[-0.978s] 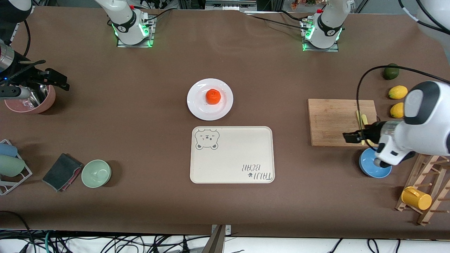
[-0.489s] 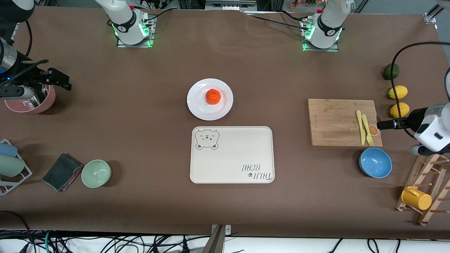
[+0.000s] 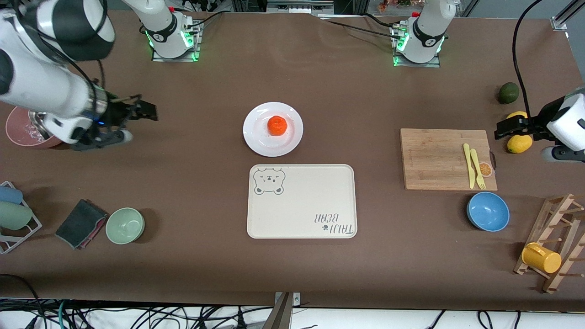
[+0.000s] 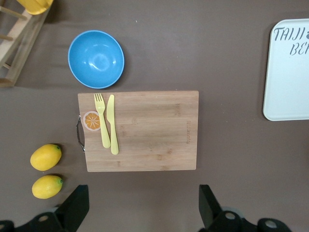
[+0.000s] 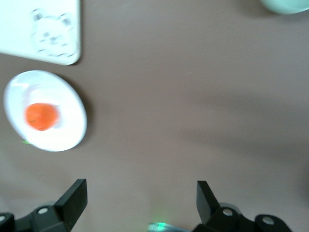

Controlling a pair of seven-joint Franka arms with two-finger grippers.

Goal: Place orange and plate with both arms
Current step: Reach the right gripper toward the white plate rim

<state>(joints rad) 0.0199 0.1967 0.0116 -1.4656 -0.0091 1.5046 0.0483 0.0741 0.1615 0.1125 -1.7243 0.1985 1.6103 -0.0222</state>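
Both arms have shifted since half a second ago: the right gripper [image 3: 148,111], which hung over the pink bowl [image 3: 20,132] at its end of the table, has swung inward over bare tabletop toward the plate [image 3: 258,137], and the left gripper [image 3: 502,126] has drawn away from the cutting board [image 3: 434,157] to hang over the two lemons [image 3: 519,143]. The right arm reaches from its base with the fingers pointing nearly straight down, well above the table; in the right wrist view its fingers [image 5: 72,198] stand spread wide with nothing between them. The left arm is folded out at its own end of the table, its forearm level; in the left wrist view its fingers [image 4: 77,205] are likewise spread wide and hold nothing. Neither gripper touches anything. The orange [image 3: 277,125] sits on the plate, near its middle, and the plate rests on the table just beside the bear-print tray [image 3: 301,214], farther from the front camera than the tray, as it did before.
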